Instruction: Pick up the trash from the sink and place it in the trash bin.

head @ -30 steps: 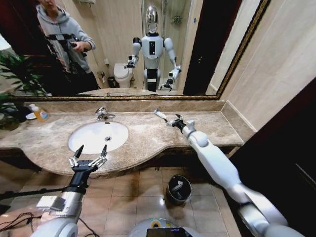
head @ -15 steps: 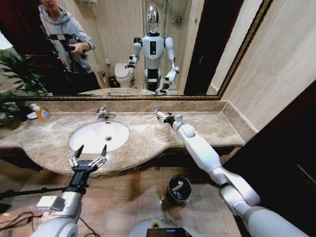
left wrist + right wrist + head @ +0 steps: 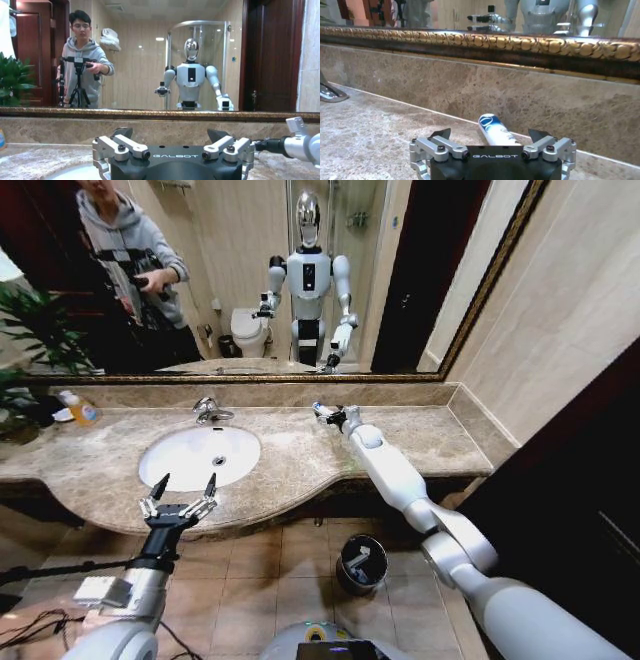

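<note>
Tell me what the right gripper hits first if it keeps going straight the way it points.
Most likely the white tube with blue marks, lying on the countertop between the open fingers of the right gripper; beyond it stands the marble backsplash. Depth is hard to judge.

One white oval sink point(image 3: 198, 456) with one chrome faucet point(image 3: 208, 411) sits in the marble countertop point(image 3: 300, 455). One white tube with blue marks point(image 3: 495, 131) lies on the counter by the backsplash. One pump bottle of orange-yellow liquid point(image 3: 78, 409) stands at the counter's far left. One round black trash bin point(image 3: 361, 564) stands on the floor. Two grippers are in view: the left gripper point(image 3: 181, 492) and the right gripper point(image 3: 325, 413).
</note>
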